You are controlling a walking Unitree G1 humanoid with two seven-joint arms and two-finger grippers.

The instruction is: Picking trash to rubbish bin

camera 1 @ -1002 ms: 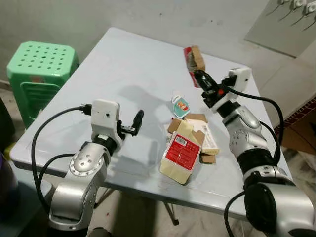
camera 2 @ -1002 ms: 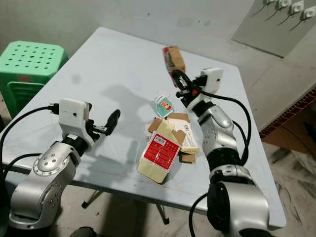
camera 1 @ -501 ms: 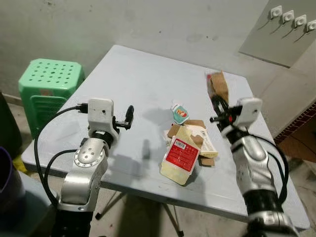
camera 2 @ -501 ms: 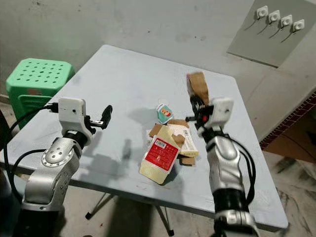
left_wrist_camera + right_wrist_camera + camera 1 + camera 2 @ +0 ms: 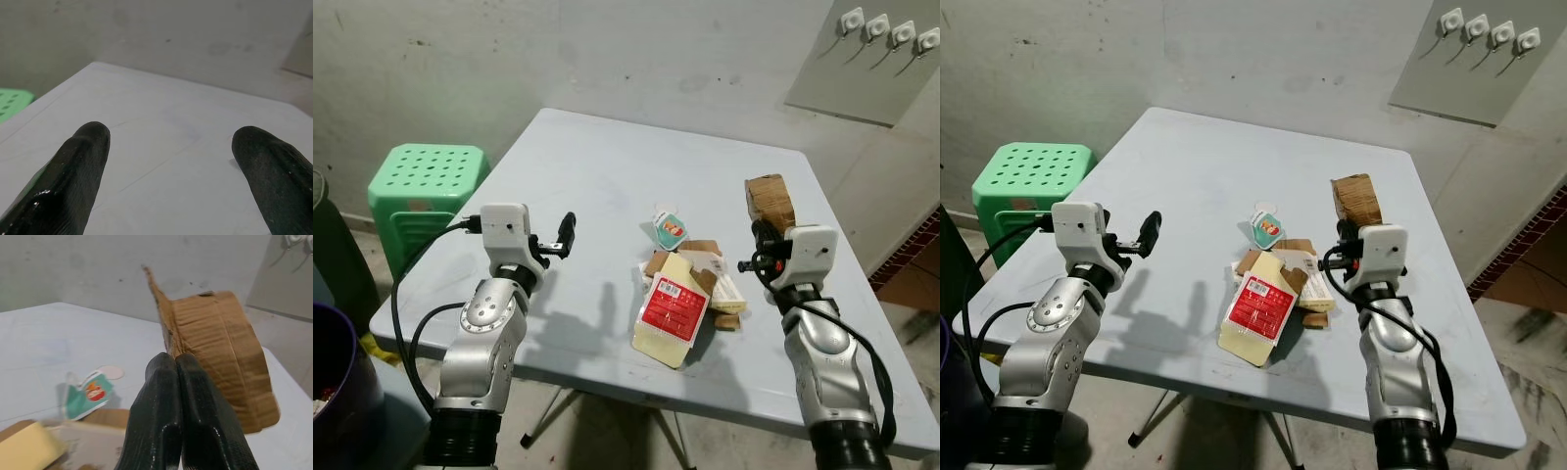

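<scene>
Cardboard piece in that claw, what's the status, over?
Right gripper shut on cardboard piece, lifted above table. Left gripper open, empty. More trash on table, nothing in the way.

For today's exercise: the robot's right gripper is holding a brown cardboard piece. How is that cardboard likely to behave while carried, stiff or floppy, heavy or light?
The cardboard piece looks thin and corrugated, so probably light. It stands above the right gripper held by one edge, so fairly stiff. Its curved, creased face suggests it may flex or swing when moved.

Purple bin [image 5: 333, 382] cut off at edge, packet [image 5: 672, 227] print too small to read
</scene>
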